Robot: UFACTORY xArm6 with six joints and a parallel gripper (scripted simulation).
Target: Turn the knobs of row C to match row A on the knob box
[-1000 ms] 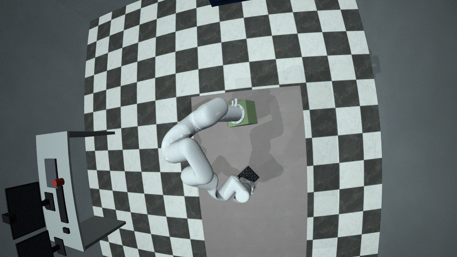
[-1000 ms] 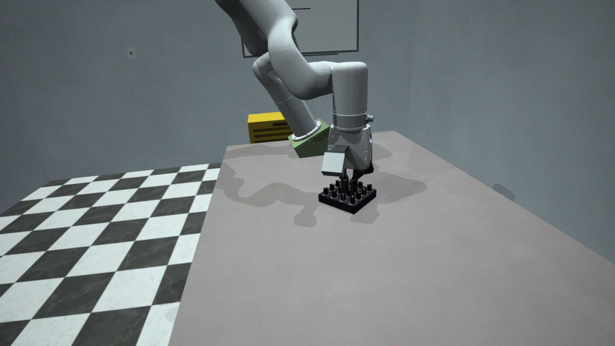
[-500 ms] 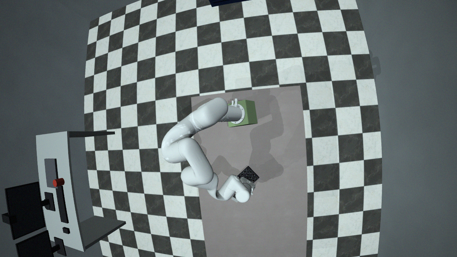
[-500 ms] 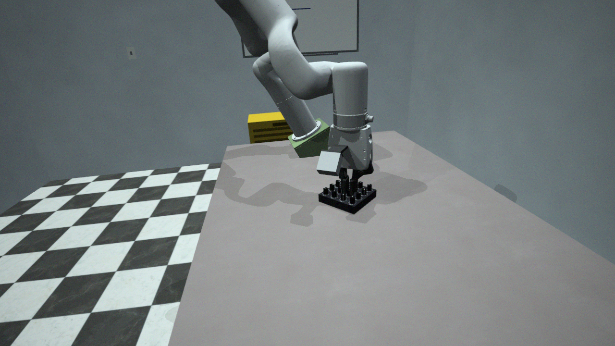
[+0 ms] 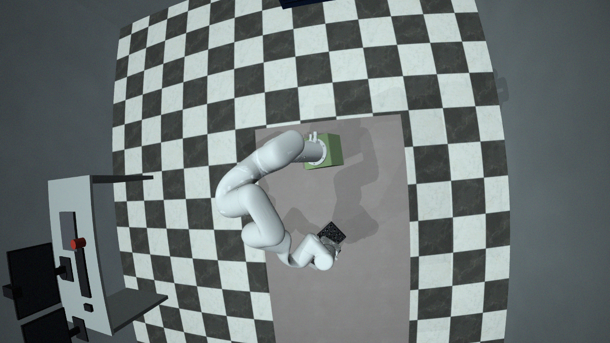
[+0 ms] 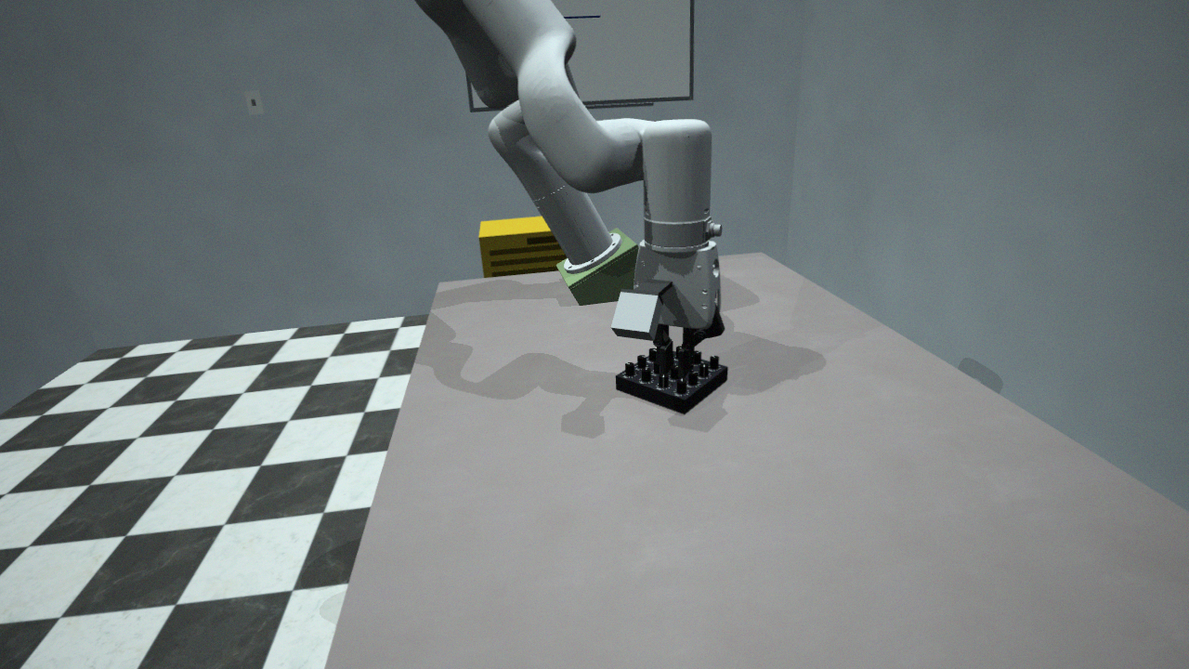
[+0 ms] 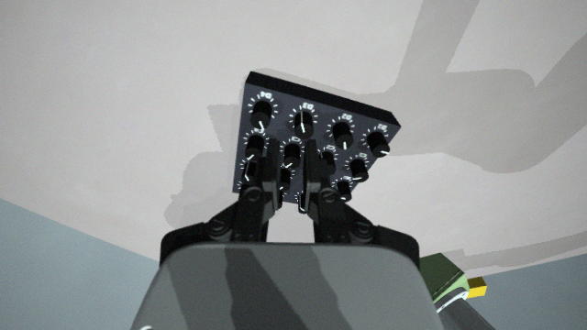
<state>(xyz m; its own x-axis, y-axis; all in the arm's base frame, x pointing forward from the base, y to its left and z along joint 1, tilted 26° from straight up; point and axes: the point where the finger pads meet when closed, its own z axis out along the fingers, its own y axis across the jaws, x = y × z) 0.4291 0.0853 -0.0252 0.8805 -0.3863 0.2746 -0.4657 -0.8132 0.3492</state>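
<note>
— What do we see from the side here?

— We see the white arm [image 6: 573, 158] bending down from its green base block [image 6: 600, 279], with the wrist vertical above the knob box [image 6: 672, 378].

— And the fingers [image 6: 662, 339]?

— We see them dark and pointing down, among the knobs near the middle of the box. They stand a little apart now. We cannot tell from this side which knob is between them, or whether they touch it.

— How is the box standing?

— It stands flat on the grey tabletop [image 6: 748, 516], with the arm's shadow beside it. Behind the tabletop we see a yellow cabinet [image 6: 514, 246] near the wall.
</note>
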